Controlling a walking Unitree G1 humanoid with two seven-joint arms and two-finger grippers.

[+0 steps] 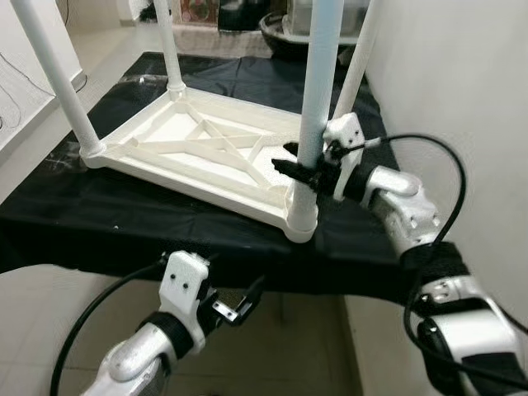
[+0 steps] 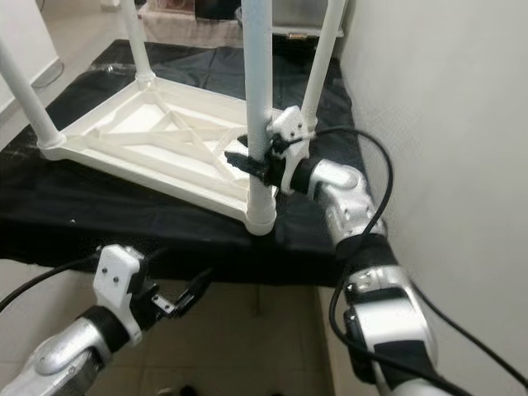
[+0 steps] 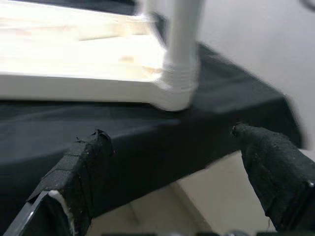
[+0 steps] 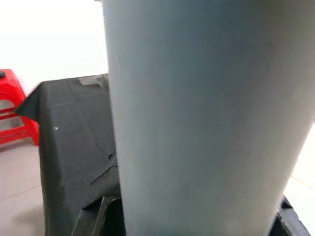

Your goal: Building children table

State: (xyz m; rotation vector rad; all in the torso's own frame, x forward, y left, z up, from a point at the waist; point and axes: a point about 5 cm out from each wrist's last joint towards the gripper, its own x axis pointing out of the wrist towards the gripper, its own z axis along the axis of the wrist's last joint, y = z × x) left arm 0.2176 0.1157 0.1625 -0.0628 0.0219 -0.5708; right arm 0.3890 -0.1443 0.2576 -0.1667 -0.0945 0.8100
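A: Black cloth [image 1: 99, 206] covers the tabletop, with a pale wall [image 1: 462, 74] just to the robot's right and tiled floor [image 1: 49, 313] below the near edge. What sits on the cloth?

B: White plastic children's table [image 1: 198, 148], upside down. Ribbed underside faces up. Four white legs stand upright from the corners: near-left leg [image 1: 58, 78], far-left leg [image 1: 167, 45], far-right leg [image 1: 356, 62], near-right leg [image 1: 318, 107].

A: Right end effector [image 1: 304, 171]?

B: Clamped on the near-right leg, low on it, a little above the corner socket [image 1: 302, 216]. One black finger on either side of the tube. In the right wrist view the leg [image 4: 202, 118] stands close against the camera, with the cloth and a red stool [image 4: 15, 110] behind it.

A: Left end effector [image 1: 239, 307]?

B: Short of the front edge of the tabletop, over the floor, touching nothing. Fingers [image 3: 81, 172] apart. The left wrist view looks between them, forward at the cloth edge and the socket of the near-right leg [image 3: 178, 86].

A: Anything else?

B: Black cables [image 1: 445, 165] loop from both wrists. Dark objects beyond the far end of the tabletop; cannot tell what they are.
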